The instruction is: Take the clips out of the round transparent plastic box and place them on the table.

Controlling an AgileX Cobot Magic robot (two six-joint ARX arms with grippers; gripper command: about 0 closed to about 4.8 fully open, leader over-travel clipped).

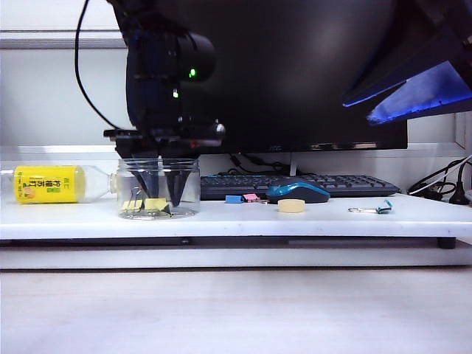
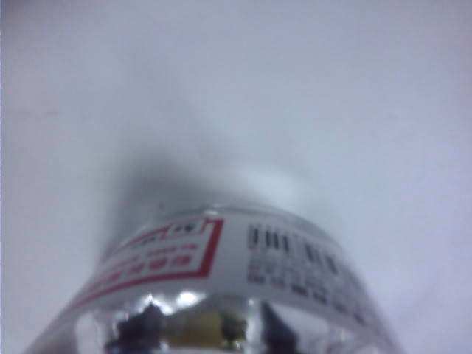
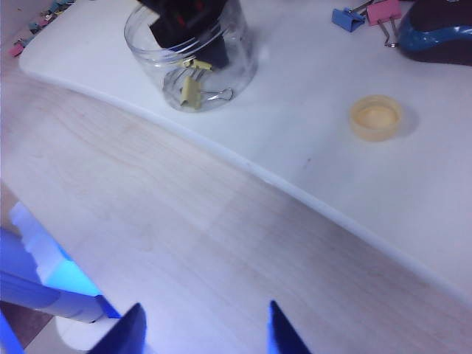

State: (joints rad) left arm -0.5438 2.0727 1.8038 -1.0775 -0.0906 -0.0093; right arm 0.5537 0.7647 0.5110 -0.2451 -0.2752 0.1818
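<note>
Exterior view: left end effector (image 1: pixel 158 193) pointing down inside the round transparent plastic box (image 1: pixel 189 184), fingers apart, tips low near the box floor. Pale-yellow clips (image 1: pixel 155 204) lying between and just under the tips; no grip on any of them visible. Box standing on the table (image 1: pixel 221 218). Yellow-labelled bottle (image 1: pixel 48 184) lying just beyond the end effector's outer side; blue clip (image 1: pixel 234 198), pink clip (image 1: pixel 251 198), mouse (image 1: pixel 297 190) and cream disc (image 1: pixel 291 206) off to its inner side, a teal clip (image 1: pixel 383 209) farther still.

Left wrist view: blurred and very close on the box's labelled wall (image 2: pixel 221 258); dark shapes and a yellowish patch behind the clear plastic, opening not legible here.

Right wrist view: right end effector (image 3: pixel 206 332) part open, nothing between its blue fingertips (image 3: pixel 136 328), hanging over a wooden surface (image 3: pixel 147 206) short of the table edge. Box and clips (image 3: pixel 190 90) well ahead of it, with the black fingers (image 3: pixel 184 29) of the other arm inside.
</note>
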